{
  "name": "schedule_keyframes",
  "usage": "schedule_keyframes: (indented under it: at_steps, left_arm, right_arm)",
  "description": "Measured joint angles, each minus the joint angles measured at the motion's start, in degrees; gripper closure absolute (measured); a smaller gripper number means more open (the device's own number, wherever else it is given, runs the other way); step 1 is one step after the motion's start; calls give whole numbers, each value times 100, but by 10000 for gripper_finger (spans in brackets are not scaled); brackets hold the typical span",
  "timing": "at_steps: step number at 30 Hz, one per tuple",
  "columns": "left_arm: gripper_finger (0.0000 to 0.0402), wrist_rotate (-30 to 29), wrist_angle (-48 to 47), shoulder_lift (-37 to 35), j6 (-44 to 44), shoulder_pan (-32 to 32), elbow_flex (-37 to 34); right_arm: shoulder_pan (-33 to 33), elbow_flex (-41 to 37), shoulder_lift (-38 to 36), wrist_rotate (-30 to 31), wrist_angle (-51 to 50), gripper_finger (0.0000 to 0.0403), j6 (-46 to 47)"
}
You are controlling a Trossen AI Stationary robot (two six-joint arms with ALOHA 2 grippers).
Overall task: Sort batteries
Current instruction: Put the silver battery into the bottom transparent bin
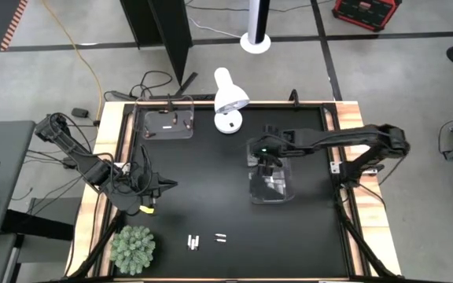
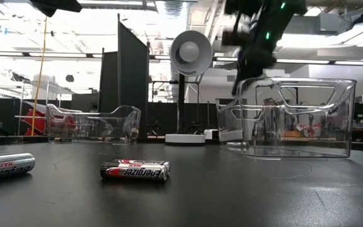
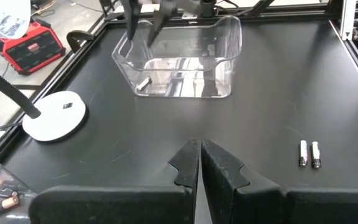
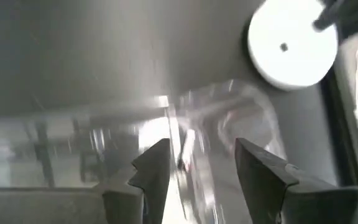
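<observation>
Several slim batteries lie on the black mat near the near edge: a group (image 1: 193, 242) and a pair (image 1: 221, 237), also seen as a dark pair (image 2: 134, 170) and a pair (image 3: 309, 154). One clear bin (image 1: 270, 182) sits mid-table with a light battery (image 3: 143, 83) on its floor. A second clear bin (image 1: 166, 123) at the far left holds small dark pieces. My right gripper (image 1: 266, 157) hovers open over the middle bin's far end (image 4: 197, 155); a blurred streak shows below its fingers. My left gripper (image 3: 199, 152) is shut, over bare mat at the left (image 1: 163, 185).
A white desk lamp (image 1: 230, 98) stands at the far edge between the bins, its round base (image 3: 55, 115) on the mat. A green plant ball (image 1: 134, 248) sits at the near left corner. Another battery (image 2: 5, 165) lies at the low view's left. Open mat stretches between the bins and the batteries.
</observation>
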Motion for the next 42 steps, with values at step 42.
schedule_keyframes:
  at_steps: [42]
  left_arm:
    - [388,-17,-4,0,-191,11,-2]
  right_arm:
    - [3001,2472,3607,-920,1602,221,1453]
